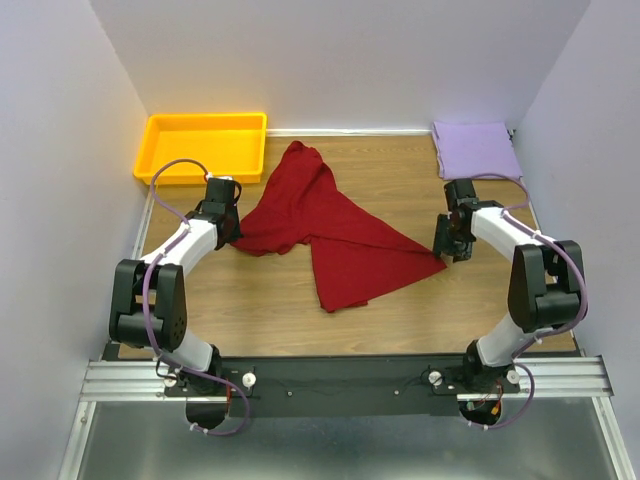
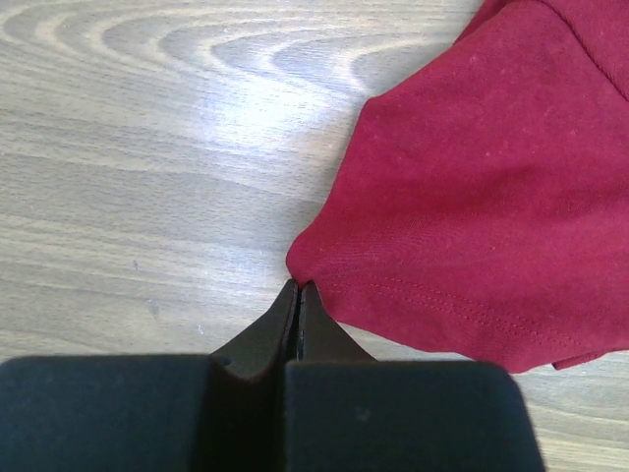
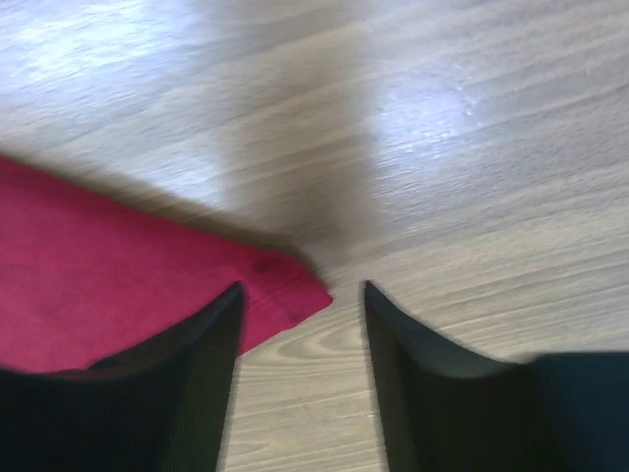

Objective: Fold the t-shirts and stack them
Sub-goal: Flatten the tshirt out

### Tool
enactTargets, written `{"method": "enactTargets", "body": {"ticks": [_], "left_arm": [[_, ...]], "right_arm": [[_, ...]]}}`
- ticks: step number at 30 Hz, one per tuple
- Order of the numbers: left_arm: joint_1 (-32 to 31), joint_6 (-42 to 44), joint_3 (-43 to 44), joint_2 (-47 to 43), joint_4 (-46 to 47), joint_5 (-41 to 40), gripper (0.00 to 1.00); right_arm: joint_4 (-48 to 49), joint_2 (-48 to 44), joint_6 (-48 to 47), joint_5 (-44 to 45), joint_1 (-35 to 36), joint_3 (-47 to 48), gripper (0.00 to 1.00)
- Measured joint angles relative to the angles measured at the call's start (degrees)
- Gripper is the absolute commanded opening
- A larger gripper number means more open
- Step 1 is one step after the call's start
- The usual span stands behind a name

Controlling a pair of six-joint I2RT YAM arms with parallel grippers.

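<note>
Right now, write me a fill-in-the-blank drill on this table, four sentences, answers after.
In the far ___ corner of the table lies the folded lavender t-shirt. On the left arm the jaws are ___ at the hem of the red t-shirt. On the right arm the jaws are ___, that shirt's corner between them. The yellow tray holds ___.
Missing: right; shut; open; nothing.

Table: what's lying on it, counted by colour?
red shirt: 1
purple shirt: 1
yellow tray: 1
Total: 3
</note>
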Motion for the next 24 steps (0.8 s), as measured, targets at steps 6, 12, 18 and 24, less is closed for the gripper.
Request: {"method": "enactTargets", "body": {"ticks": [6, 12, 18, 24], "left_arm": [[0.0, 0.2, 0.0, 0.0, 0.3, 0.2, 0.00], [0.0, 0.4, 0.0, 0.0, 0.3, 1.0, 0.00], [0.0, 0.5, 0.0, 0.0, 0.3, 1.1, 0.00], [0.0, 0.7, 0.0, 0.0, 0.3, 1.1, 0.00]], "right_arm": [[-0.3, 1.3, -2.5, -2.6, -3.2, 0.0, 0.40], [-0.2, 3.4, -3.9, -6.1, -3.7, -0.1, 0.40], [-0.2, 3.5, -4.5, -8.0, -3.7, -0.1, 0.43], [-0.2, 3.1, -4.8, -9.1, -3.7, -0.1, 0.43]]}}
